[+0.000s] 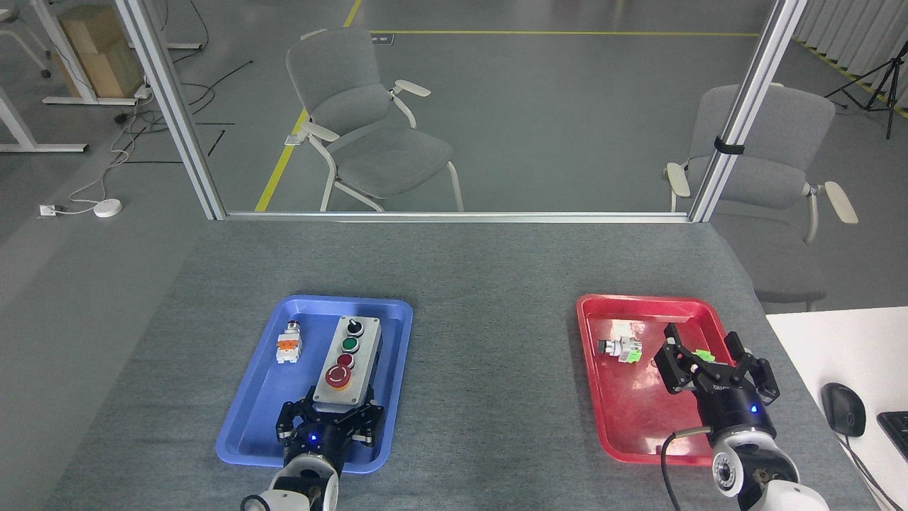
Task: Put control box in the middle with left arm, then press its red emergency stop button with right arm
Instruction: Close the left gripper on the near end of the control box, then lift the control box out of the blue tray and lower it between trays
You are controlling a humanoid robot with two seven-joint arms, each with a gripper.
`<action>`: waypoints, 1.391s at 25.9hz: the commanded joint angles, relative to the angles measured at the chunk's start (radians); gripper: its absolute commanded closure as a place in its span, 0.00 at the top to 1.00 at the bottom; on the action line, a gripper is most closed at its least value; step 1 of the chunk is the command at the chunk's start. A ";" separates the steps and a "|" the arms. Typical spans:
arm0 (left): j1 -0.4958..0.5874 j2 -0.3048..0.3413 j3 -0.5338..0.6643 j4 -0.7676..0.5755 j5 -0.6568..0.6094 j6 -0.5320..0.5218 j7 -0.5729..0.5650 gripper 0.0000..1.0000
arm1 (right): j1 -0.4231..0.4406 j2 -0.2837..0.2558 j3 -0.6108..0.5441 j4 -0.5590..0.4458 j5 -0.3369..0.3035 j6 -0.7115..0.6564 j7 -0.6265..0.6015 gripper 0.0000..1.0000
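Inside the blue tray (245, 419), the control box (347, 363) lies lengthwise front-to-back, stop button (340, 376) nearest; left end effector (330, 419) spread at its near end, right end effector (711, 365) open, empty.

Glossy plastic blue tray (248, 419) and red tray (624, 419) sit on the matt, felt-like grey tabletop (489, 284).

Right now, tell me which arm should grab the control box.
Left. Its tool is open at the near end of the control box in the blue tray. The right tool hangs over the red tray, far away.
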 commanded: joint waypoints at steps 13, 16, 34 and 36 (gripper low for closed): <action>-0.108 -0.006 -0.003 0.131 0.001 -0.038 0.017 0.62 | 0.000 -0.002 -0.002 0.003 -0.001 0.003 0.000 1.00; -0.110 -0.002 -0.002 0.126 0.005 -0.064 0.017 0.39 | 0.001 -0.002 -0.002 0.003 -0.001 0.003 0.000 1.00; 0.007 -0.020 -0.083 -0.306 0.211 -0.170 0.023 0.00 | 0.001 -0.010 -0.003 0.016 -0.001 0.003 0.000 1.00; 0.014 -0.029 -0.161 -0.296 0.202 -0.165 0.021 0.00 | 0.001 -0.008 -0.003 0.016 -0.001 0.003 0.000 1.00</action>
